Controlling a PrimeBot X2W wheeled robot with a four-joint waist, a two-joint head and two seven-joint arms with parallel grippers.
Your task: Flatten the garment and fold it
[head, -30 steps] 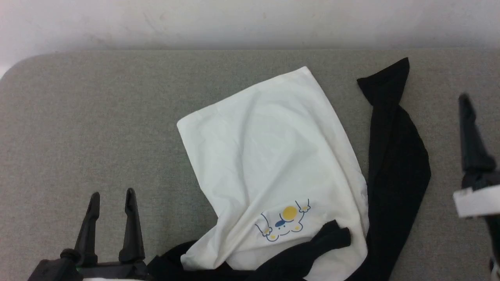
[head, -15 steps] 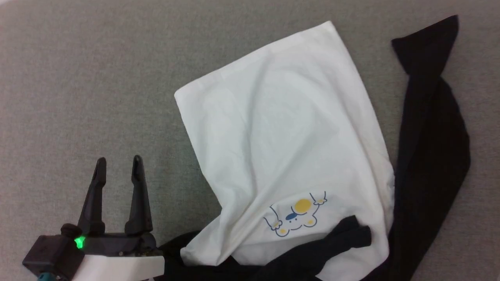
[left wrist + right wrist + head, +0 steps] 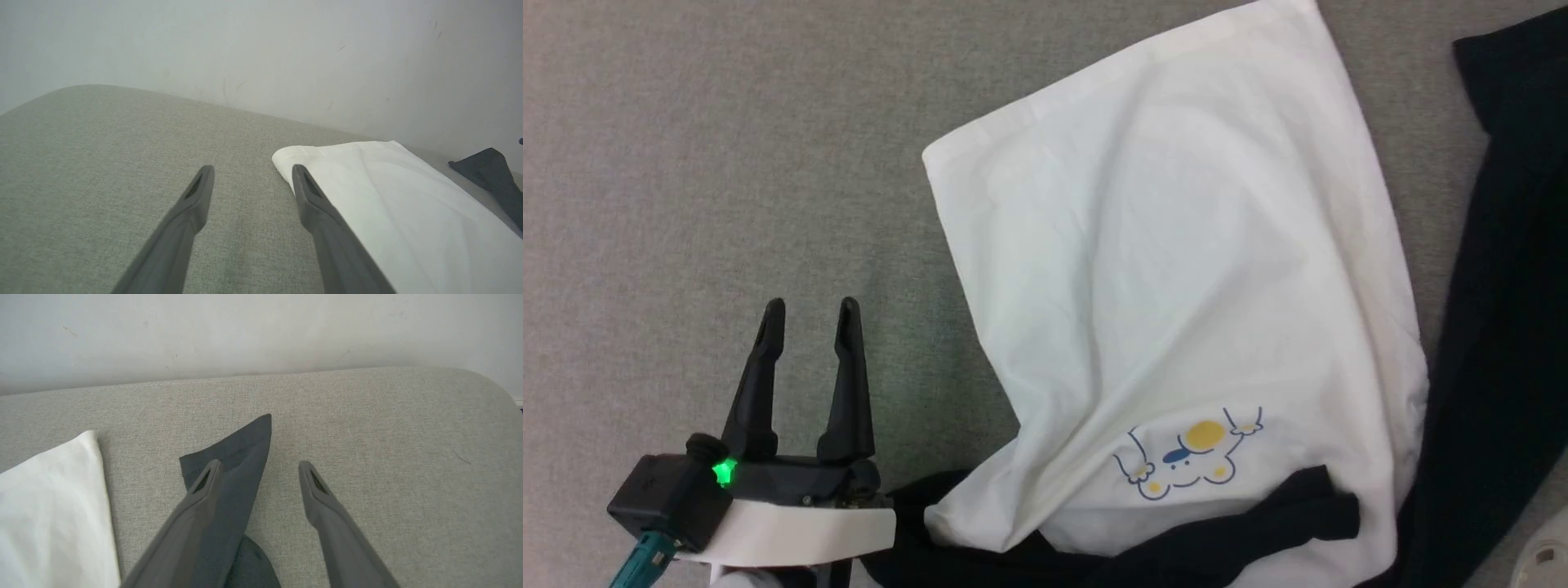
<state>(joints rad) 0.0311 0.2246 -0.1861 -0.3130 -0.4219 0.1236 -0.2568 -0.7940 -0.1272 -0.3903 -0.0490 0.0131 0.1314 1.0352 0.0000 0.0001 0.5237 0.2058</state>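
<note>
Two claws: my left gripper (image 3: pixel 810 304) and my right gripper (image 3: pixel 259 465) both gape wide and hold nothing.
Just changed: my head has dipped closer, so the whole view shifts, not the cloth; my left gripper has edged forward beside the white part.
Near corner: a pale round thing (image 3: pixel 1543 559), perhaps my own arm.
Garment: the garment (image 3: pixel 1176 269) lies crumpled on the grey cushion (image 3: pixel 686 163), printed graphic (image 3: pixel 1188 453) near me, black part bunched on my right.
Meaning: flattening has not begun, I judge; I am lining up a first grasp.
In the way: a black strip (image 3: pixel 1258 523) crosses the white hem; a black flap (image 3: pixel 241 445) lies twisted under my right gripper.
Far: a pale wall (image 3: pixel 245 41).
</note>
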